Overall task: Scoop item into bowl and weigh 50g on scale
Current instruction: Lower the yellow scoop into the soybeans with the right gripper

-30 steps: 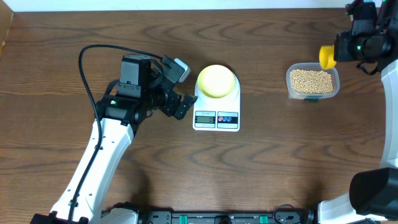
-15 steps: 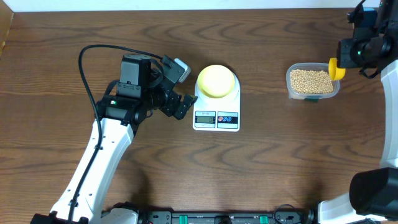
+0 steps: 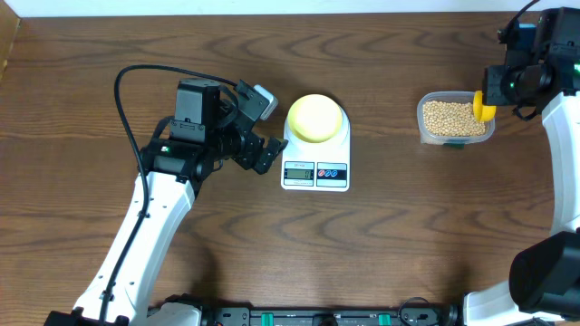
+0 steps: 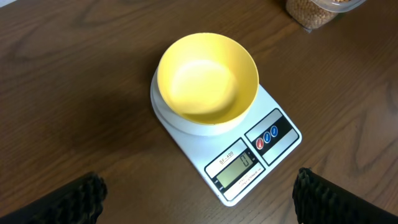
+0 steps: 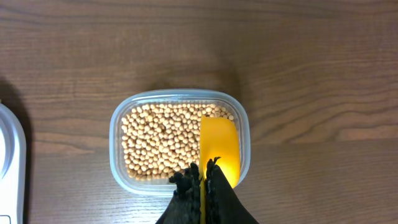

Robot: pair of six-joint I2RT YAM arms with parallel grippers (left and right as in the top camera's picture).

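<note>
My right claw [image 5: 203, 179] is clamped on the scoop [image 5: 219, 148], at the beans [image 5: 158, 144]. Scooping step: next, dig in, lift level.

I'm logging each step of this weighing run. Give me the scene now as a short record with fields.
bowl: yellow, empty, sitting on the scale
scale display: appears to read 0
beans: in the clear tub, apart from the scale
scoop: yellow, held above the tub, no beans visible on it
right gripper: jaws shut on the scoop
left gripper: jaws open, holding nothing, facing the scale
</note>
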